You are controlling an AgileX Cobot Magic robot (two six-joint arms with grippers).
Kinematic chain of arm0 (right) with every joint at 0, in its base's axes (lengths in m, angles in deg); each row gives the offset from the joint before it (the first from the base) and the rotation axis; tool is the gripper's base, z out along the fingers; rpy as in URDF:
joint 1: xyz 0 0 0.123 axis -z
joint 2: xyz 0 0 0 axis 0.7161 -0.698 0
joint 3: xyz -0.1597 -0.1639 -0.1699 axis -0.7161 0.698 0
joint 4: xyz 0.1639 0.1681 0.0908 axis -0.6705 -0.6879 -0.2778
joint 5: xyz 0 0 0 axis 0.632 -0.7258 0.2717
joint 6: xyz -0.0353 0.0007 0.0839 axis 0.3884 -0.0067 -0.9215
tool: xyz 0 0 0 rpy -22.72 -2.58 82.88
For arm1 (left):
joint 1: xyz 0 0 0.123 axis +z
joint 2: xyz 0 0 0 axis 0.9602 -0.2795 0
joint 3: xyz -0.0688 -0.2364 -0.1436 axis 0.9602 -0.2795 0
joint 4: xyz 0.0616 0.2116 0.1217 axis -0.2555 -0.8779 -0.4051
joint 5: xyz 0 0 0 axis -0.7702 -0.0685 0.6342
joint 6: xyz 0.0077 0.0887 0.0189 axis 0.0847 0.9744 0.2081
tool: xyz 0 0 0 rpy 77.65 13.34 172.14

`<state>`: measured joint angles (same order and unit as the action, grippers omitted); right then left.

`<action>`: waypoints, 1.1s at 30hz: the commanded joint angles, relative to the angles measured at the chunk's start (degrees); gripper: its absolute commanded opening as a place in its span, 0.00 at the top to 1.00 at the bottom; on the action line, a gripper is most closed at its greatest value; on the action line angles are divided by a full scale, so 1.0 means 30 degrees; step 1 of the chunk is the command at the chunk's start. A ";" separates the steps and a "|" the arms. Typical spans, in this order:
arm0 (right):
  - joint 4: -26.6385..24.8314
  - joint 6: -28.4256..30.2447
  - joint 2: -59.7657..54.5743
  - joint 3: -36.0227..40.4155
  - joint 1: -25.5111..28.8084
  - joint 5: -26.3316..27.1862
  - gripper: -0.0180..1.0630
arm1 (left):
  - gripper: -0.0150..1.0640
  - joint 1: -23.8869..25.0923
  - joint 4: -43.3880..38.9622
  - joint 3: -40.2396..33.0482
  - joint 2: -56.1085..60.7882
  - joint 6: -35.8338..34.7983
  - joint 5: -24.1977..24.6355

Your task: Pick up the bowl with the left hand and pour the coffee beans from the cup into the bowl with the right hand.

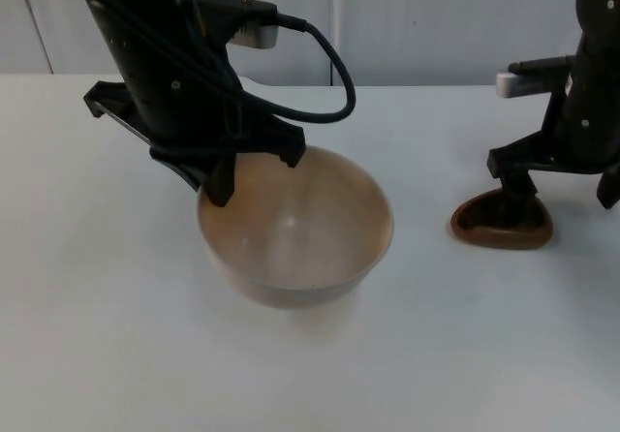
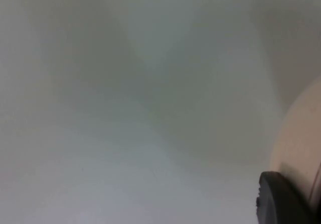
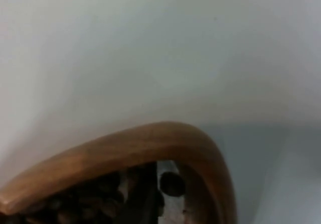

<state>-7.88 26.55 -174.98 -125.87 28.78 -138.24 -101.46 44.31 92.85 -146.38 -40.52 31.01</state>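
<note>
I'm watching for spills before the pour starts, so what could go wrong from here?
1. The left claw grips the bowl at one spot on its rim; the bowl could tip or slip as it is lifted.
2. The right claw is open at the rim of the brown cup, which holds coffee beans; a tilt too early would scatter them on the table.
3. Cup and bowl stand well apart, so beans may miss.

white table top (image 1: 97, 335), grey partition wall (image 1: 426, 15)

My left gripper (image 1: 254, 175) grips a smooth, matt cream bowl (image 1: 300, 233); the cup (image 1: 502, 224) looks like glossy brown wood.
</note>
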 commanded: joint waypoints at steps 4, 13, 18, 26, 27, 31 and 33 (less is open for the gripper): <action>0.0062 -0.0069 -0.0308 -0.0083 -0.0360 0.0192 0.15 | 0.99 -0.0075 -0.0008 -0.0105 0.0100 -0.0122 0.0016; 0.0106 -0.0270 -0.0356 -0.0083 -0.0317 -0.0039 0.15 | 0.99 -0.0075 -0.0008 -0.0105 0.0100 -0.0122 0.0068; -0.0648 -0.0270 -0.0356 -0.0083 -0.0317 0.0263 0.17 | 0.99 -0.0075 -0.0008 -0.0105 0.0100 -0.0122 0.0068; -0.0909 -0.0270 -0.0356 -0.0083 -0.0317 0.0453 0.41 | 0.99 -0.0075 -0.0008 -0.0105 0.0100 -0.0088 0.0080; -0.0881 -0.0270 -0.0356 -0.0083 -0.0317 0.0453 0.44 | 0.99 -0.0075 -0.0008 -0.0105 0.0100 -0.0088 0.0080; -0.0796 -0.0001 -0.0356 -0.0083 -0.0317 0.0608 0.53 | 0.99 -0.0075 -0.0008 -0.0105 0.0100 -0.0088 0.0080; -0.0441 0.0275 -0.0356 -0.0083 -0.0317 0.0673 0.57 | 0.99 -0.0075 -0.0008 -0.0105 0.0100 -0.0088 0.0080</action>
<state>-10.49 26.13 -175.78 -126.08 28.03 -136.77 -101.46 44.31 92.85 -146.38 -40.52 31.12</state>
